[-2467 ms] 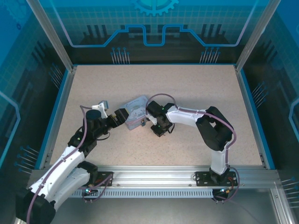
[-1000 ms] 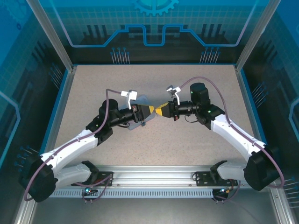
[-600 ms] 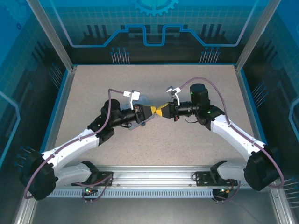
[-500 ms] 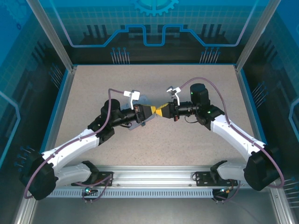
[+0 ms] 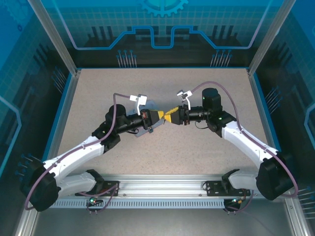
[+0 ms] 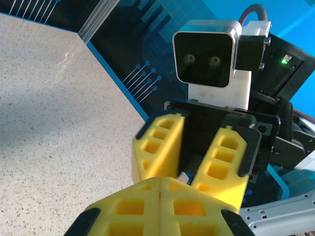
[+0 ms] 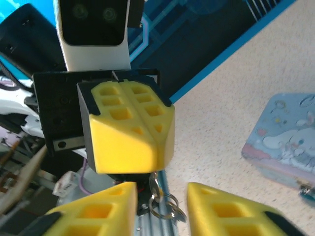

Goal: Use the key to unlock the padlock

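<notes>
Left gripper (image 5: 160, 118) clenched, pads flush. Key (image 7: 156, 189) pinched at its tips, rings dangling below. Right gripper (image 5: 169, 116) released, fingers (image 7: 224, 211) spread either side of key, tip to tip with left gripper. Tin (image 7: 283, 147) flat on table, partly hidden beneath left gripper in top view. Small dark teal piece, likely padlock (image 7: 306, 191), against tin's edge, cropped by frame. Both arms stretched inward, wrists level, raised off table (image 5: 206, 93). Bare surface all round; side walls well apart.
</notes>
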Available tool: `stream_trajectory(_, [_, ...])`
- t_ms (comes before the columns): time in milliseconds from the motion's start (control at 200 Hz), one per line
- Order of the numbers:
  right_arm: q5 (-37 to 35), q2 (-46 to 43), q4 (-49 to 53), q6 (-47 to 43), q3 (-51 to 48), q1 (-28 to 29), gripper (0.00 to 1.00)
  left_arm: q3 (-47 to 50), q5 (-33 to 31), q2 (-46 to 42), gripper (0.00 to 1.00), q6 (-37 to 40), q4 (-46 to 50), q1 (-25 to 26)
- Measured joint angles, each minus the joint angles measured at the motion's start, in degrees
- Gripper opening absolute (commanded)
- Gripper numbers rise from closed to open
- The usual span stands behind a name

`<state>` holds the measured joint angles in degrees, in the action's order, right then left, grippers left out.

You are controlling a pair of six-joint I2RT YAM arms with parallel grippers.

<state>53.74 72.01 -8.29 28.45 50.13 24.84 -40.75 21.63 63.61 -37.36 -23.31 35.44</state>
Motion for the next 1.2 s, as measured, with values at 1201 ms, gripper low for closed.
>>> stream_trajectory(1201, [2.5,1.0,-13.7,7.4,-2.6,2.0,0.2,0.0,-3.2,-2.6,0.0,-0.2,-2.3,1.0])
